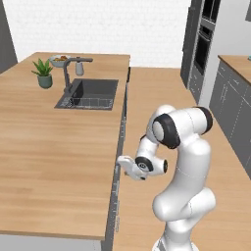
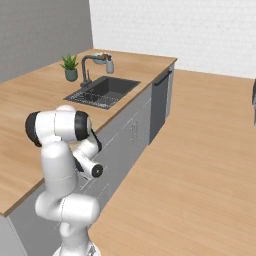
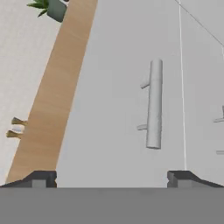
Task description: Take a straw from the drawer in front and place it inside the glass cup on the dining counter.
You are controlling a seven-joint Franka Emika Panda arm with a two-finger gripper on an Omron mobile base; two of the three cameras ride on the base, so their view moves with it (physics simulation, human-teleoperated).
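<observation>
At the near edge of the counter [image 1: 54, 147], the arm bends low with its gripper [image 3: 113, 178] aimed at the counter's grey side face. Fingers [image 3: 41, 178] spread wide, nothing between them, not touching anything. Straight ahead in the hand view is the drawer [image 3: 100, 87]: flat light grey front, shut and flush with the panels around it. Its pale bar handle [image 3: 154, 105] sits a bit off centre toward one fingertip, apart from both tips. A thin seam runs just beyond the handle, with another panel past it. The hand view is rolled, so the wood counter top shows as a slanted brown strip along one side. Two small brown shakers [image 3: 15, 127] stand at that strip's edge, with something pale between them, too small to tell what. In the left base view the white hand [image 1: 128, 166] is right beside the counter's edge, below the top. On the counter's far part sits a dark sink [image 1: 90, 93] with a grey faucet [image 1: 68, 73]. A potted plant [image 1: 44, 73] stands left of the sink and a bowl [image 1: 59, 60] behind the faucet. A dark dishwasher front [image 2: 160, 102] sits in the counter's side further along. Tall dark oven cabinets [image 1: 203, 39] stand far right across the wood floor.
</observation>
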